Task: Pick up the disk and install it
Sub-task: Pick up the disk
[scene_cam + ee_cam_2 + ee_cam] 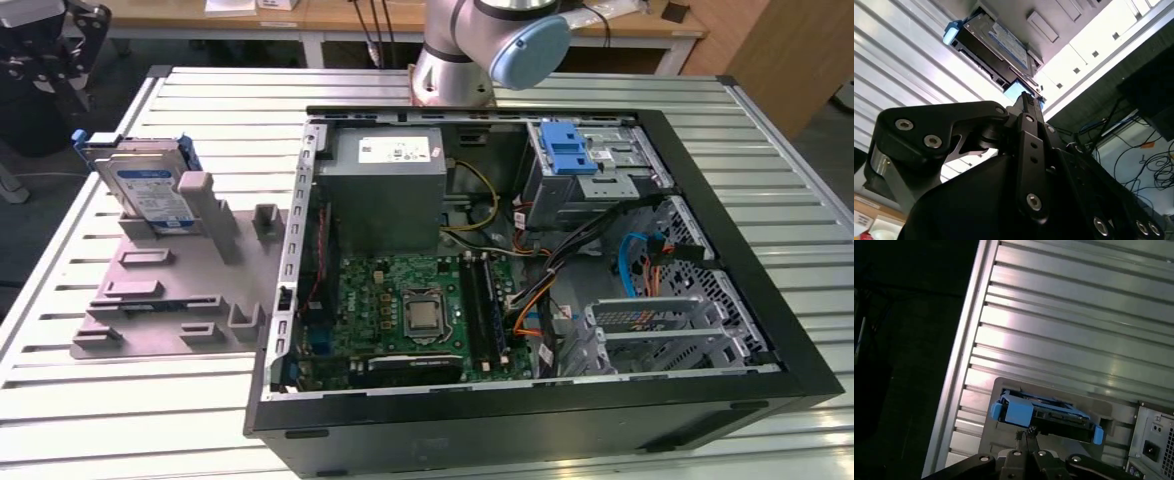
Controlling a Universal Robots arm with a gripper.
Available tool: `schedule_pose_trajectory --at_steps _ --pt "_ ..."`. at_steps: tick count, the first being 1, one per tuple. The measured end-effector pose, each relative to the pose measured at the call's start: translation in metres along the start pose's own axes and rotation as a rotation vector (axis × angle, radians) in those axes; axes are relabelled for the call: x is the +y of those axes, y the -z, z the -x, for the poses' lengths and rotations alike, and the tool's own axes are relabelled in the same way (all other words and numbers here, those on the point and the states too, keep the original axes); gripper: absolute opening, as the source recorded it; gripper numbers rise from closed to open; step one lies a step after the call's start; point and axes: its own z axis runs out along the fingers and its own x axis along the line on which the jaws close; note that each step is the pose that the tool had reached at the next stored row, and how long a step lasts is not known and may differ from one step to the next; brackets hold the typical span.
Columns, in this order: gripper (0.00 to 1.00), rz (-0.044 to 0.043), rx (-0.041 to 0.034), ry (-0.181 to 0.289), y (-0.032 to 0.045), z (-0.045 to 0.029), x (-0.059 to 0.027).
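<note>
Standing on edge in a grey moulded fixture point(174, 285), the disk point(144, 190) occupies the part of the ribbed metal counter point(120, 410) at the exterior view's left. It is just beside the open computer case point(534, 425) and outside it. Its label face is turned toward the exterior camera, and blue carrier rails frame its sides.

The claw point(1027, 432) hangs above the disk and apart from it; in the exterior view its dark body sits well clear of the drive. In the first wrist view the drive's upper edge reads as a long band beyond the claw's tips, with a blue rail end at either extreme. The tips aim near the middle of that band, so the edge's long axis runs crosswise to the claw's line of approach.

The claw is clenched, its tips drawn together, with nothing between them and nothing touched. By this evidence the pick-up is not yet begun. The case's drive cage point(594, 165) lies well apart from the disk, beyond the power supply point(387, 170).
</note>
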Motion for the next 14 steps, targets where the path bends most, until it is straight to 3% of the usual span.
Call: schedule_pose_trajectory --at_steps 14 --pt "0.11 -0.0021 0.0075 0.180 0.0000 0.0000 0.0000"
